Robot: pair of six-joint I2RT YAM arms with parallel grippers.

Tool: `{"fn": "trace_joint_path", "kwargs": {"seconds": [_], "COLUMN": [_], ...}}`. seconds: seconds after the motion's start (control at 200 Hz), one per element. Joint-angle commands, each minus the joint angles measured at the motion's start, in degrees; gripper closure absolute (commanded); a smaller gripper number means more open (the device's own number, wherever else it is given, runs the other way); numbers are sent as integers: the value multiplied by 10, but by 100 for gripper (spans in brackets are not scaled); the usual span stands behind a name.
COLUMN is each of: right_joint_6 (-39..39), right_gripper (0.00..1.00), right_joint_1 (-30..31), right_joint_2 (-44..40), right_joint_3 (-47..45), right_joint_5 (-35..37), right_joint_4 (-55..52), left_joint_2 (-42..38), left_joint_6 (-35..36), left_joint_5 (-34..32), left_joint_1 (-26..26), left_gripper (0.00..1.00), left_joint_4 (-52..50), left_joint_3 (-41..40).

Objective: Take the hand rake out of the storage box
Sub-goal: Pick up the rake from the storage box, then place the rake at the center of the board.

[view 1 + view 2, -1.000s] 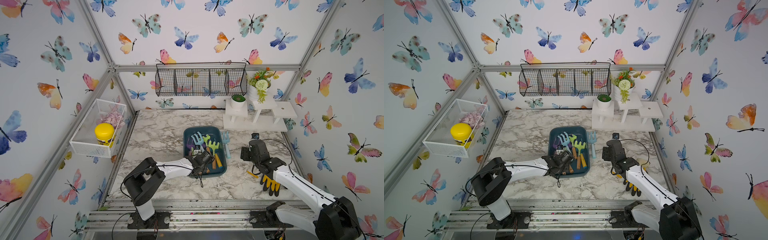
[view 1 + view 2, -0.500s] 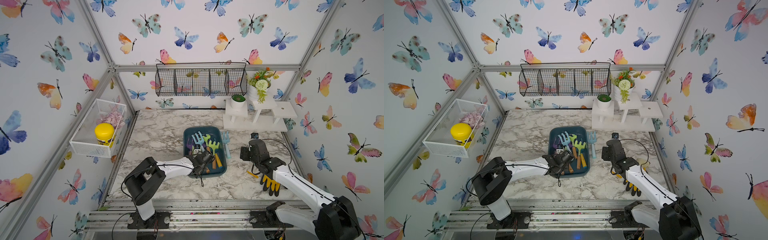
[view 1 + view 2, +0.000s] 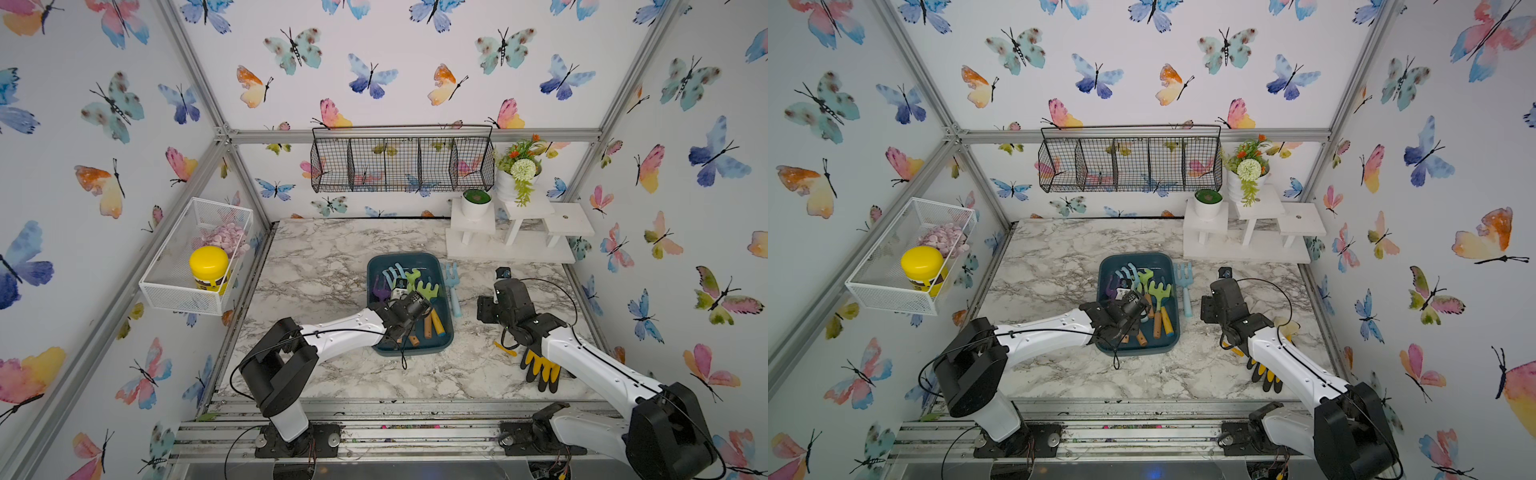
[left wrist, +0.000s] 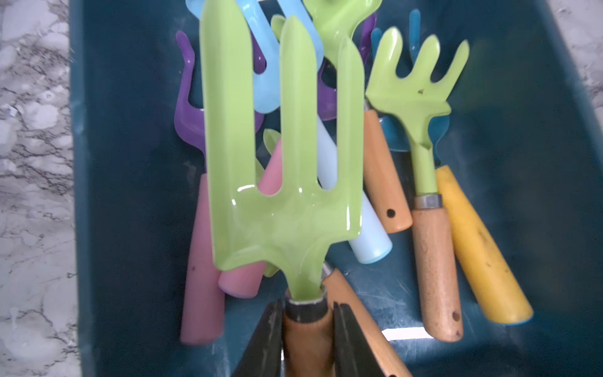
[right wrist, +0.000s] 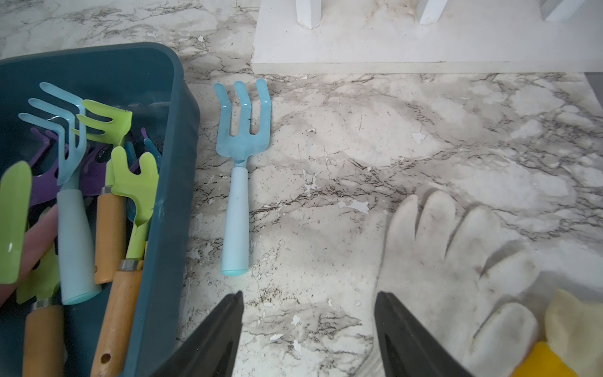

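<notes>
Marble tabletop [image 3: 324,266]: L gripper [image 4: 308,313] clamped on handle of green hand rake [image 4: 284,196], head over storage box [image 4: 130,163]; R gripper [image 5: 308,303] jaws apart, empty.

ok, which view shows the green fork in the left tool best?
Left wrist: green fork fills the frame, handle clamped in the left tool. Right wrist catches one tine; in both top views it's lost among tools.

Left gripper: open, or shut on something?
Shut on the green fork: in the left wrist view the left gripper's fingers press both sides of its wooden handle, over the storage box.
</notes>
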Motion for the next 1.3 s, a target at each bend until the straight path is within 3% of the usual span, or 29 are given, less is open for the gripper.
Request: {"fn": "trace_joint_path", "kwargs": {"seconds": [0.0, 0.18, 0.41, 0.701, 1.021, 1.291], "right_joint_6": [-6, -7, -8, -10, -18, -50], "right_gripper": [30, 30, 31, 31, 30, 27], "right_joint_1": [-2, -2, -2, -2, -2, -2], "right_joint_2": [3, 3, 2, 6, 11, 23], "right_joint_3": [1, 0, 0, 0, 4, 40], "right_joint_5": [-12, -15, -20, -28, -55, -107], "right_joint_4": [0, 2, 3, 8, 4, 19], "left_joint_2": [-31, -48, -75, -86, -89, -49], "left_joint_6": [22, 40, 75, 133, 213, 243], "left_joint_5": [-33, -36, -8, 64, 143, 183], "left_joint_1": [4, 24, 87, 175, 295, 361], "left_gripper": [90, 90, 90, 92, 100, 100], "left_joint_4": [-10, -15, -13, -3, 16, 41], "left_joint_3": [18, 40, 53, 63, 46, 46]}}
